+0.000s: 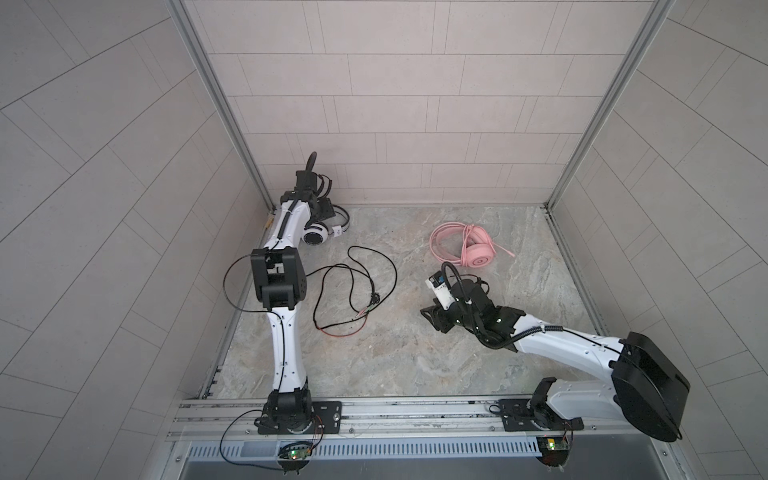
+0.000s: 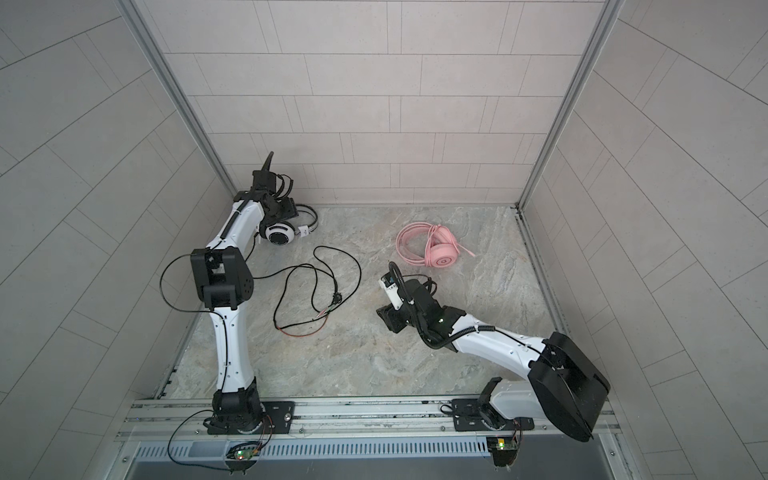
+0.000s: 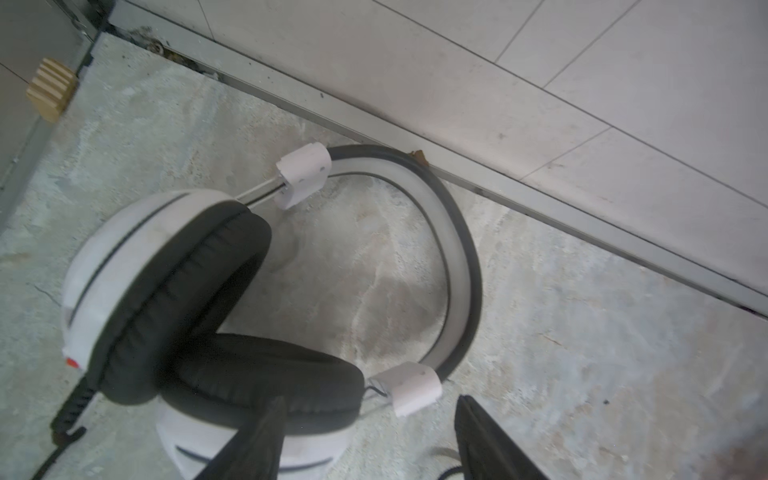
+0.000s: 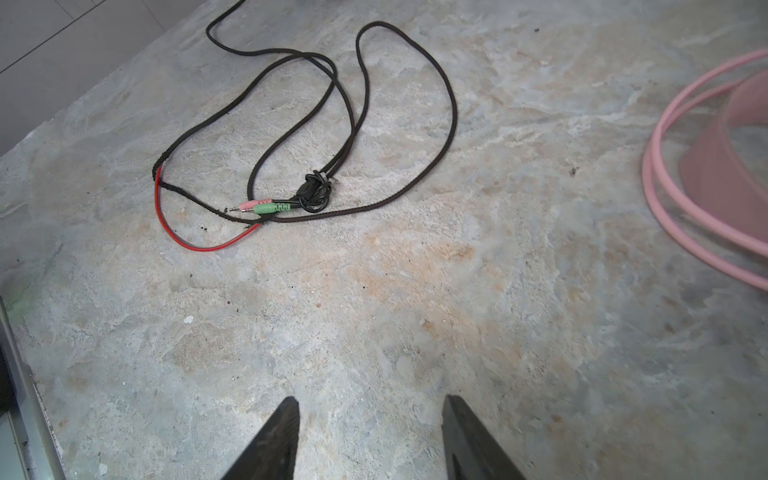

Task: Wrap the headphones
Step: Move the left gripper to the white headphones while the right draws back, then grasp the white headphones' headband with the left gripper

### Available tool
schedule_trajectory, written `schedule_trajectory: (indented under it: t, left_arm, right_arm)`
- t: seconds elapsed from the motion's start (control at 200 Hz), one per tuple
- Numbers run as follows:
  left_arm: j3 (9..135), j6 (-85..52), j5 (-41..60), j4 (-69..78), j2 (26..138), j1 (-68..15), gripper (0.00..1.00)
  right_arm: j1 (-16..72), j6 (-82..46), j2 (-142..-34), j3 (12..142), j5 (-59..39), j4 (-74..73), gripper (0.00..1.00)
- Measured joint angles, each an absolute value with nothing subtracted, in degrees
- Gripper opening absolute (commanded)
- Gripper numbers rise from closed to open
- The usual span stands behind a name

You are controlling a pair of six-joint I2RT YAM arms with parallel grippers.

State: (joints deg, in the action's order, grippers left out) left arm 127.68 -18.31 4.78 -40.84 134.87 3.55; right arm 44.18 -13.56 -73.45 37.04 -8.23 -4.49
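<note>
Around me, pale tiled walls point(image 1: 415, 124) box in a grey marbled tabletop point(image 1: 374, 365). On it, my white-and-black over-ear headset point(image 1: 316, 236) lies in the far left corner, close to the back wall. Its thin black braided cable point(image 1: 353, 286) sprawls in loose loops toward the middle and ends in pink and green jack plugs point(image 4: 257, 206). I judge the headset light, with hard cups, soft pads and a springy band point(image 3: 457, 249). That band, or the slider by a cup, looks like the surest hold. The cable is limp and will drag and tangle, so I would take it near the plugs. I would go gently at the red stretch point(image 4: 183, 243), where the braid looks stripped. The all-pink headset point(image 1: 478, 254) sits well apart on the right, its pink cable point(image 1: 444, 241) wrapped around it. My left gripper point(image 3: 370, 402) hangs over the white headset with jaws well apart. One finger crosses in front of the lower cup, but I cannot tell whether it touches. My right gripper point(image 4: 372, 398) stands partly open and empty over bare table, near the black loops.
</note>
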Motion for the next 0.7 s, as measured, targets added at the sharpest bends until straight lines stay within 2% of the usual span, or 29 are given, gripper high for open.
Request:
schedule_trajectory:
  t: [0.205,0.445,0.701]
  left_arm:
    - [131.09,-16.32,2.66,-40.34,138.98,5.54,0.69]
    - [132.29,-16.82,5.1,-42.48,140.35,6.09,0.68]
    - [109.06,-21.08,7.44,-39.09,126.34,4.6,0.68]
  right_arm:
    - [45.87,-12.03,-74.15,36.82,-7.09,-7.92,0.57]
    - [46.87,-11.53,-76.82,36.82,-6.2,-9.39,0.57]
    - [46.89,-11.4,-77.28,36.82,-5.06,-10.15,0.57]
